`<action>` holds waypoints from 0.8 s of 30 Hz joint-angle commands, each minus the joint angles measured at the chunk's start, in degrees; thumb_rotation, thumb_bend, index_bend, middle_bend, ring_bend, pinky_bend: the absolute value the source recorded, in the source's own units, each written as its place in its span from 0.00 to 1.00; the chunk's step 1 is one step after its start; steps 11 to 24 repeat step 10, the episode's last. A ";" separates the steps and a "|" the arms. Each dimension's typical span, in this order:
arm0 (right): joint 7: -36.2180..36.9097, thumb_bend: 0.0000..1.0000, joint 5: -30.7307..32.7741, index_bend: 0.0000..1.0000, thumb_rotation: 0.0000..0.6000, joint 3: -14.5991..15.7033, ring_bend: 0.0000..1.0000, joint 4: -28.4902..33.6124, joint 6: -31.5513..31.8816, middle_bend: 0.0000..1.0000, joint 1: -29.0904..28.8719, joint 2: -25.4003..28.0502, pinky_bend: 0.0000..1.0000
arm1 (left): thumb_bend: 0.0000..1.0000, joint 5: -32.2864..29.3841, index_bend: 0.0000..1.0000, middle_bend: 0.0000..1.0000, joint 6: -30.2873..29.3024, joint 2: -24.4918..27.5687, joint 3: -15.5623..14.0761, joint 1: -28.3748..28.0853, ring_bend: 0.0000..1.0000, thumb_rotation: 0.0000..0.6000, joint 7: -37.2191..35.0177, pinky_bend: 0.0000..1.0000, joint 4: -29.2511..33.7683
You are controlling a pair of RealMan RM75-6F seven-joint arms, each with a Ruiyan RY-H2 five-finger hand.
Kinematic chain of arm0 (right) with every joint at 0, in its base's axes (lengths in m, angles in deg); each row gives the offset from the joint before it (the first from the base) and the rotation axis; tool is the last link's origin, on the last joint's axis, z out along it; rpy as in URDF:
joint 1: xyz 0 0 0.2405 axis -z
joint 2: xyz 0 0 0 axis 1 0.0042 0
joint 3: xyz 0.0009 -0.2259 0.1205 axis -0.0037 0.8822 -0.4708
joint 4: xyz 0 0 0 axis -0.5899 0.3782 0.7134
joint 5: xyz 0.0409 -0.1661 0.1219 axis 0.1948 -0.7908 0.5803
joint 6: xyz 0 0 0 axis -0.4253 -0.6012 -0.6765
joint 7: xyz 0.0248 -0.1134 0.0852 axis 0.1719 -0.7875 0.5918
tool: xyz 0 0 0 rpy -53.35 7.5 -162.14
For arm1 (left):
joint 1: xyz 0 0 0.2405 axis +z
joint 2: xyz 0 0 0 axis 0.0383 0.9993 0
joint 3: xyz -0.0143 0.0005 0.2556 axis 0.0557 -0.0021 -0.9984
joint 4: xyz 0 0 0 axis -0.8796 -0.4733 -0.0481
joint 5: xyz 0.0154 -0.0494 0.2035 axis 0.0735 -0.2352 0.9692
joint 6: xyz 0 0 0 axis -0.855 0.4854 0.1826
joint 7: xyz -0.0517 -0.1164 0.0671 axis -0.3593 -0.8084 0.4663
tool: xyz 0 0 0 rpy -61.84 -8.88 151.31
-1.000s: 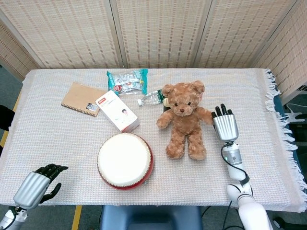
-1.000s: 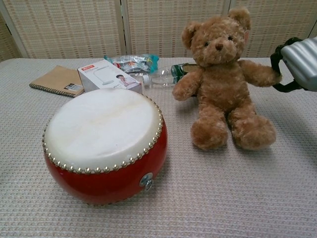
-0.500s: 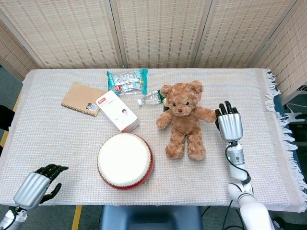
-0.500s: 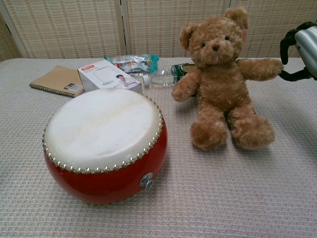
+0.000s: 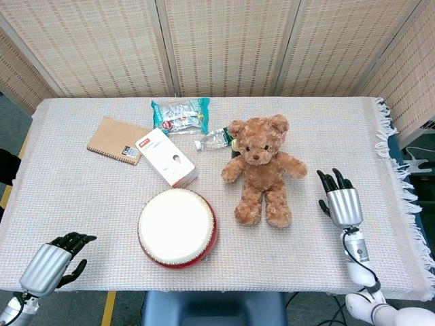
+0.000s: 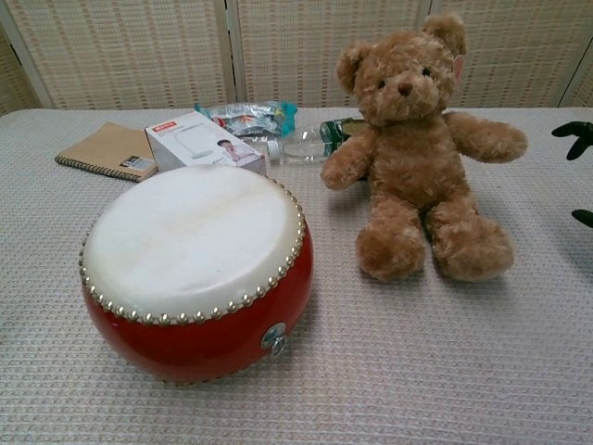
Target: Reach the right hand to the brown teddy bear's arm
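Note:
The brown teddy bear [image 5: 260, 170] [image 6: 417, 148] sits upright at mid-table, facing me, both arms spread. Its arm on the right side [image 5: 294, 166] [image 6: 487, 135] sticks out freely, with nothing touching it. My right hand [image 5: 341, 199] is to the right of the bear and nearer the front edge, a clear gap away from that arm, fingers apart and empty. In the chest view only its dark fingertips [image 6: 576, 130] show at the right border. My left hand [image 5: 53, 259] hangs at the front left corner, fingers loosely curled around nothing.
A red drum with a white skin [image 5: 177, 227] [image 6: 196, 264] stands front left of the bear. Behind it lie a white box [image 5: 166, 157], a brown notebook [image 5: 117, 140], a snack bag [image 5: 180, 114] and a plastic bottle [image 5: 216, 139] by the bear's head.
My right hand has let go of the bear's arm and drawn back to the right and toward the front edge. The arm, lifted half a second ago, has dropped. The left hand is unmoved.

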 commanded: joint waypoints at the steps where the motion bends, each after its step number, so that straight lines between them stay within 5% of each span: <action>1: -14.95 0.11 -4.04 0.16 1.00 9.33 0.13 36.42 4.60 0.29 12.06 24.50 0.38 | 0.43 0.05 0.25 0.31 0.07 -0.07 -0.04 0.01 0.27 1.00 0.37 0.49 0.13; 24: -16.62 0.11 -4.01 0.17 1.00 8.75 0.13 39.22 2.27 0.29 12.74 26.40 0.37 | 0.43 -0.07 0.25 0.31 0.21 -0.31 0.12 0.03 0.27 1.00 1.54 0.49 0.36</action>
